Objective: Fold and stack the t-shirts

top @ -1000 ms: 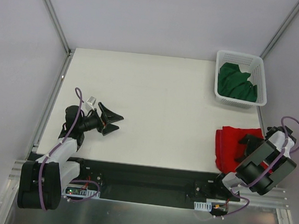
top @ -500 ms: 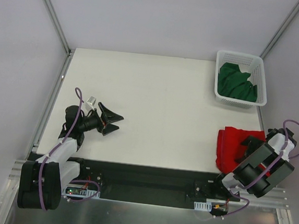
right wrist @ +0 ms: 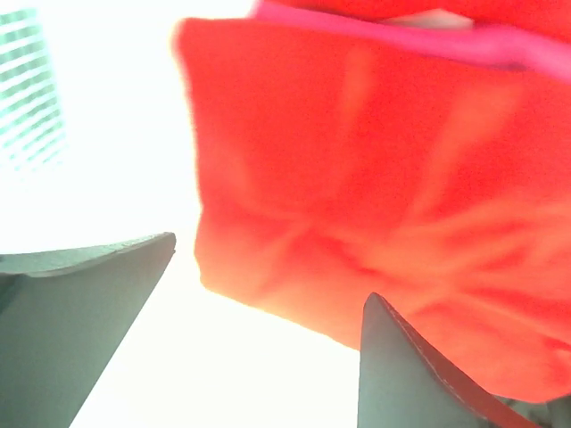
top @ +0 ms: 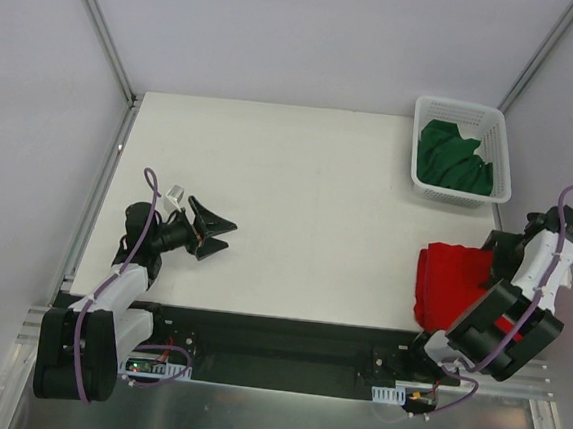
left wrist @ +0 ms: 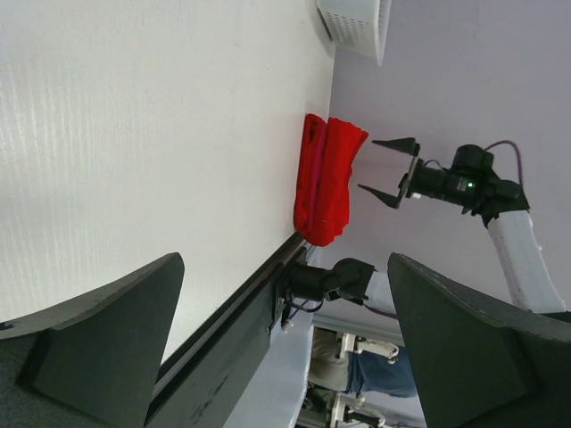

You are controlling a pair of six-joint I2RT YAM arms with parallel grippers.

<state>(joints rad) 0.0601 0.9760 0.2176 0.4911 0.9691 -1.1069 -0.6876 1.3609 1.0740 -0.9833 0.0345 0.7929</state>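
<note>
My right gripper (left wrist: 384, 169) hangs in the air above the right edge of the folded red t-shirt (top: 446, 284), jaws spread wide with nothing between them; that shirt lies at the near right of the table (top: 308, 196), on a magenta-pink t-shirt (right wrist: 401, 34) that shows only as a strip at its edge. What remains, I judge, is the dark green t-shirt (top: 454, 159), crumpled in the white basket (top: 455, 196) at the far right corner; it lies straight to the far side of my right gripper, with no clear long axis, and my right arm is much the nearer. My left gripper (top: 226, 235) hangs in the air at the near left, also spread and empty. A second ago my right gripper sat low over the red shirt; it has since risen and drawn off to the right, uncovering more cloth; the left has not moved.
</note>
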